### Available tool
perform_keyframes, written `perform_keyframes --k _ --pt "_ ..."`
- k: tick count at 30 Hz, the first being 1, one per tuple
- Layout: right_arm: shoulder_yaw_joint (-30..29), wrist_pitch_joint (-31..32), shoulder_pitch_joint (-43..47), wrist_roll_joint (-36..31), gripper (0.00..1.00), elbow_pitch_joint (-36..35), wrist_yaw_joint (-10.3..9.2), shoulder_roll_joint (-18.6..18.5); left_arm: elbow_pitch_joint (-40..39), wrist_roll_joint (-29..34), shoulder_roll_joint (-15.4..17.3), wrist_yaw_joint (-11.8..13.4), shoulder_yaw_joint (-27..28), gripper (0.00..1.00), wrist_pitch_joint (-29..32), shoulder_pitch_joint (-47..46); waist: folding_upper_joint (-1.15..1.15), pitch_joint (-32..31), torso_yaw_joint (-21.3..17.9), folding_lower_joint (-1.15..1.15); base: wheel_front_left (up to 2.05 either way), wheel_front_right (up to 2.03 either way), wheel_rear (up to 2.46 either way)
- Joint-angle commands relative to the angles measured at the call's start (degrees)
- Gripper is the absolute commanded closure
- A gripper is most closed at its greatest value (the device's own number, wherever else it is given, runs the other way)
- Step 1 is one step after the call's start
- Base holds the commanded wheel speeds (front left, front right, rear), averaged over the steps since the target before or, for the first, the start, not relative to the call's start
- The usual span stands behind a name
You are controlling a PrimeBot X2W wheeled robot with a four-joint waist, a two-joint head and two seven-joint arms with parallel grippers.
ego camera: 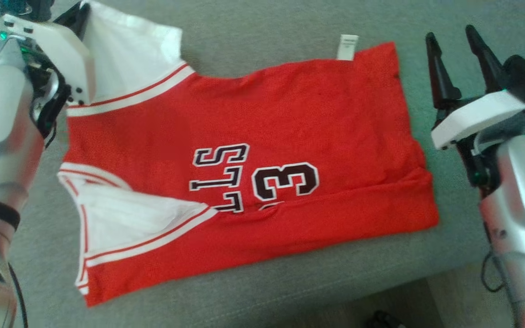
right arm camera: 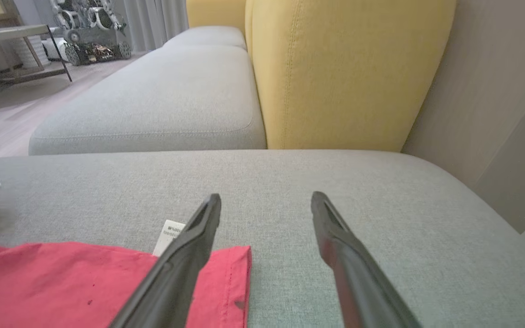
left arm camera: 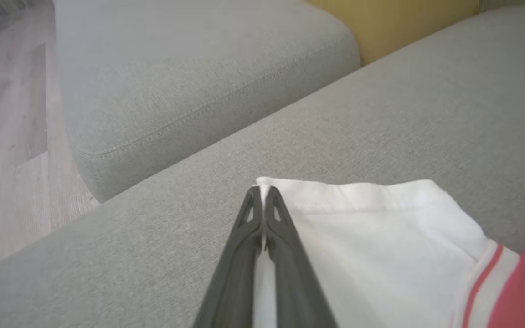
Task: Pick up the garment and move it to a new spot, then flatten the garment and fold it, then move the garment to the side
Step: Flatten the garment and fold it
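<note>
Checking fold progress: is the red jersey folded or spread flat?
Partly folded: the jersey has its near side turned over, covering some lettering.

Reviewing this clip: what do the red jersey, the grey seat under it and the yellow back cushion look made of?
Red-and-white basketball jersey: thin matte knit, probably polyester mesh; faint dotted texture, soft creases. Grey seat cushion: matte woven upholstery, fine weave visible. Yellow back cushion: smoother upholstery with stitched seam, fabric or faux leather, unclear.

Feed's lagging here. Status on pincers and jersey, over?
Left pincer shut on white sleeve. Right pincer open, by tagged hem corner. Red jersey spread on sofa; nothing blocking.
</note>
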Motion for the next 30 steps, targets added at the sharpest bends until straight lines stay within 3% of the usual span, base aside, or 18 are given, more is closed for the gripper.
perform_keyframes --k 1,9,15,30 --pt "1.09 1.36 -1.51 0.93 0.0 -0.71 0.11 -1.53 -2.25 -0.33 2.06 0.08 1.55 1.0 -1.41 -1.37 0.0 -1.24 2.34 0.0 0.0 0.0 0.0" --pt "5.48 8.17 -3.81 6.35 0.0 6.86 0.11 -8.2 -9.49 -1.71 1.23 0.08 0.07 1.0 -2.79 2.87 0.0 -2.45 7.15 0.0 0.0 0.0 0.0" --pt "9.93 10.03 -6.75 9.87 0.0 12.06 0.11 -10.88 -15.99 -2.03 1.76 0.75 -0.97 1.0 -1.45 6.06 0.0 -1.84 8.6 0.0 0.0 0.0 0.0" --pt "16.1 10.51 -13.35 15.98 0.0 22.42 0.11 -12.15 -27.81 -2.78 4.88 3.43 -0.96 1.0 2.45 8.1 0.0 1.12 10.65 0.0 0.0 0.0 0.0"
